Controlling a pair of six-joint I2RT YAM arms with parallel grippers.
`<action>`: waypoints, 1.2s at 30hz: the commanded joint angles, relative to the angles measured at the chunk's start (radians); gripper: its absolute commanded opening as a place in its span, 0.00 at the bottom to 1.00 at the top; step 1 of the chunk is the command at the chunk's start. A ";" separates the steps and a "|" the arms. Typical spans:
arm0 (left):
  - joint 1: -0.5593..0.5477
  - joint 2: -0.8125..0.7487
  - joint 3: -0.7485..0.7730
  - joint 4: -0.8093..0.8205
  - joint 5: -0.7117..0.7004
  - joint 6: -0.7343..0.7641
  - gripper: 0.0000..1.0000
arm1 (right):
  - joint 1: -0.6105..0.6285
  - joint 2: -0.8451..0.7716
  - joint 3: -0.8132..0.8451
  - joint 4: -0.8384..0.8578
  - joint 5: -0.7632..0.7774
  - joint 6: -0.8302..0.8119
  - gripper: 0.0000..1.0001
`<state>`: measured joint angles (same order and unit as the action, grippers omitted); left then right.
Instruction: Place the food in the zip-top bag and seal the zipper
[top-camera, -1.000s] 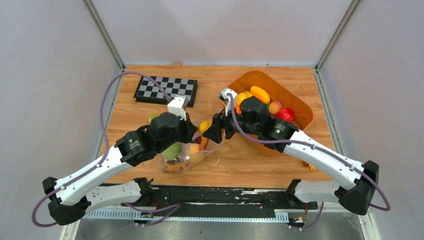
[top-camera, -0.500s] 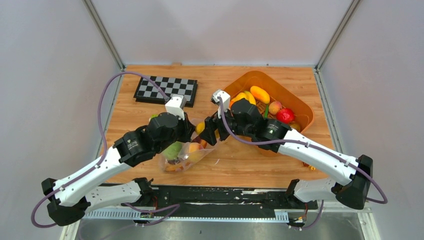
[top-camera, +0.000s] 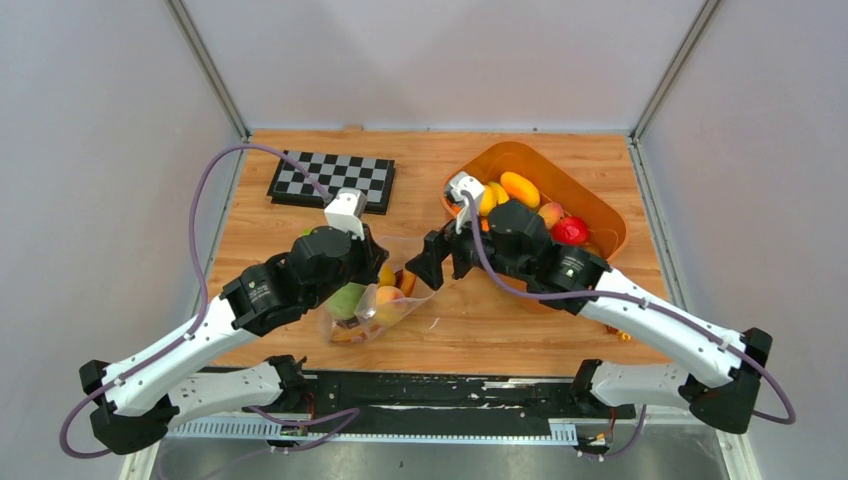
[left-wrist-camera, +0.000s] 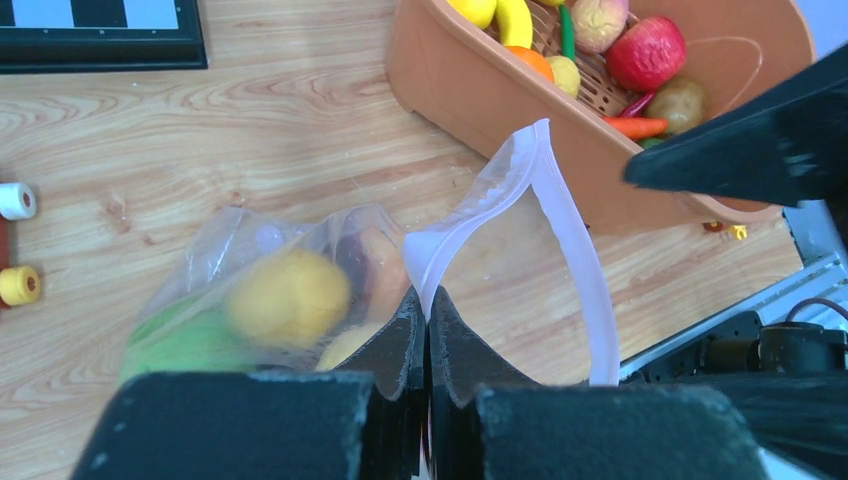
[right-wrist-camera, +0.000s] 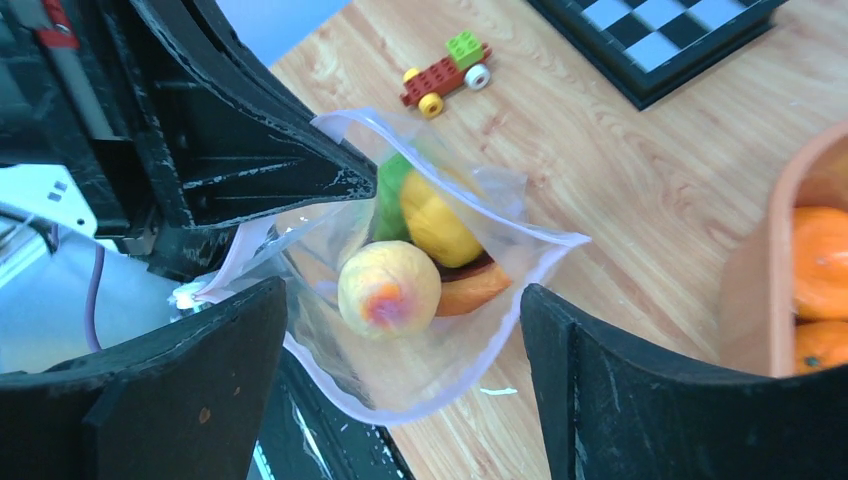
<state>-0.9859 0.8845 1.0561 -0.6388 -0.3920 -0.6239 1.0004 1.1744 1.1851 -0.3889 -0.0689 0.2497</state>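
Beneath the spread right tool (right-wrist-camera: 402, 300) lies the zip-top bag (right-wrist-camera: 430, 375).

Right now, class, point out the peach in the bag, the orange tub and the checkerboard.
peach (right-wrist-camera: 388, 290), right wrist view, its rounded front.
orange tub (left-wrist-camera: 470, 90), left wrist view, its outer wall.
checkerboard (top-camera: 365, 175), top view, its chequered top.

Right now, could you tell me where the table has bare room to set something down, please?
The table is bare along the far edge between the checkerboard and the orange tub, and in front, right of the zip-top bag. The centre is crowded: left gripper pinching the bag's mouth, right gripper open over it.
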 joint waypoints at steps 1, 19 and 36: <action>0.003 -0.022 0.041 0.023 -0.031 -0.013 0.04 | 0.006 -0.112 -0.034 0.046 0.175 0.035 0.86; 0.002 -0.028 0.016 0.033 -0.011 -0.019 0.04 | -0.465 -0.064 -0.084 -0.297 0.460 0.058 0.93; 0.002 -0.033 0.007 0.032 -0.003 -0.021 0.04 | -0.725 0.224 -0.080 -0.274 0.608 0.005 1.00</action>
<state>-0.9859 0.8761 1.0557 -0.6399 -0.3904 -0.6273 0.3130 1.3705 1.0985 -0.7250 0.5140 0.2852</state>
